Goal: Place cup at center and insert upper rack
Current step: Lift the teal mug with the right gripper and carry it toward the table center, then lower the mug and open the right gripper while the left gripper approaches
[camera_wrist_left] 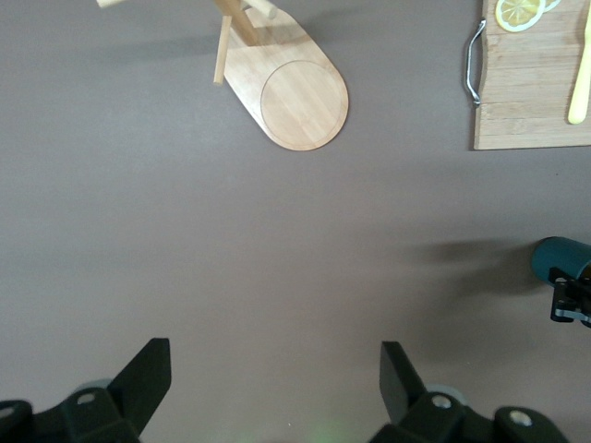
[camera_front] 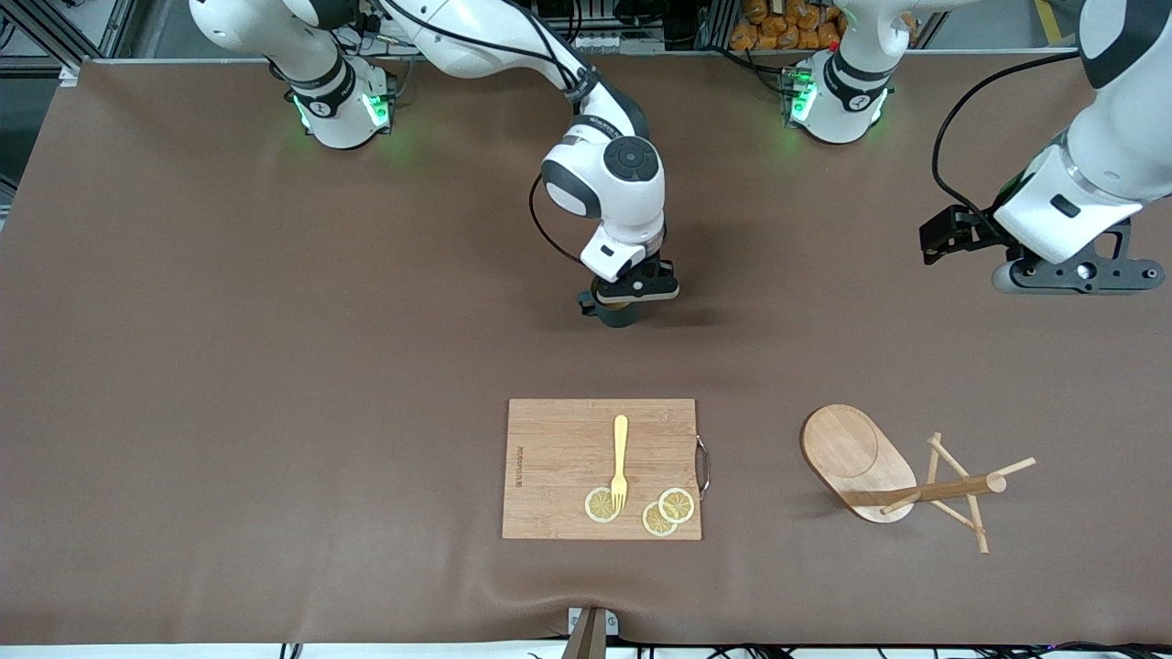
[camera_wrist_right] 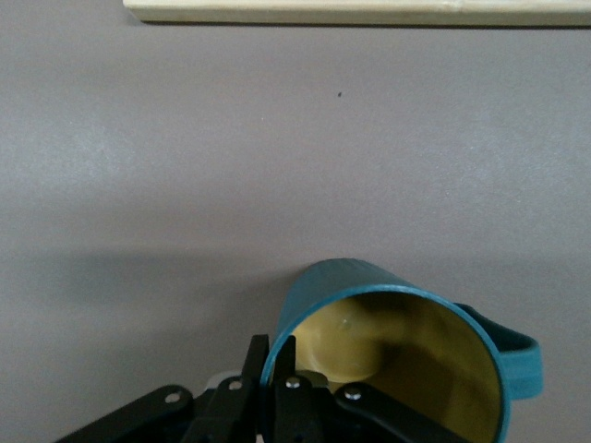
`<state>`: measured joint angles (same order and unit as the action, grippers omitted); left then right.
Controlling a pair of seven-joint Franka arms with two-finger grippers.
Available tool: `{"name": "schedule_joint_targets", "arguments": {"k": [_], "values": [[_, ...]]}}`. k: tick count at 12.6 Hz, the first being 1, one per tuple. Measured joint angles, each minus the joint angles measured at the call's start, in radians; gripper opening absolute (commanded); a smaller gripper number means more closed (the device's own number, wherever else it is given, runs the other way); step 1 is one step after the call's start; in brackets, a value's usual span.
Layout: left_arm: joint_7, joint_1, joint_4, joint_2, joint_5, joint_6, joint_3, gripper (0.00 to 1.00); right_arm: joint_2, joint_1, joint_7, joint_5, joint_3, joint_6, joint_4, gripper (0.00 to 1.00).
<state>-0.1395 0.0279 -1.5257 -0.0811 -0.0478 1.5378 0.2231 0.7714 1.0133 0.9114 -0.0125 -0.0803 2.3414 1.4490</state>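
1. The right pincer (camera_front: pixel 630 295) is clamped on the rim of the cup (camera_front: pixel 615 313), which sits upright on the desk (camera_front: pixel 275 366) at about the center, farther from the front camera than the cutting board (camera_front: pixel 558 467)
2. The cup looks placed but is not yet let go
3. The left pincer (camera_wrist_left: pixel 268 388) waits with its fingers apart, over bare desk
4. The upper rack (camera_front: pixel 902 480) stands on its base, untouched; inserting it remains
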Motion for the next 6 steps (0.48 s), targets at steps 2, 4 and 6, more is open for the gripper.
{"name": "schedule_joint_targets", "arguments": {"k": [2, 4, 6], "values": [[-0.002, -0.001, 0.0, 0.0, 0.0, 0.002, 0.008, 1.0, 0.0, 0.003, 0.0, 0.0, 0.0, 0.002, 0.0, 1.0], [-0.003, 0.0, 0.0, 0.0, 0.0, 0.002, 0.008, 1.0, -0.001, 0.004, 0.001, 0.0, 0.0, 0.004, -0.01, 1.0], [-0.008, 0.001, 0.0, 0.0, 0.0, 0.002, 0.009, 1.0, -0.012, 0.004, 0.003, -0.001, -0.005, 0.004, -0.027, 1.0]]}}
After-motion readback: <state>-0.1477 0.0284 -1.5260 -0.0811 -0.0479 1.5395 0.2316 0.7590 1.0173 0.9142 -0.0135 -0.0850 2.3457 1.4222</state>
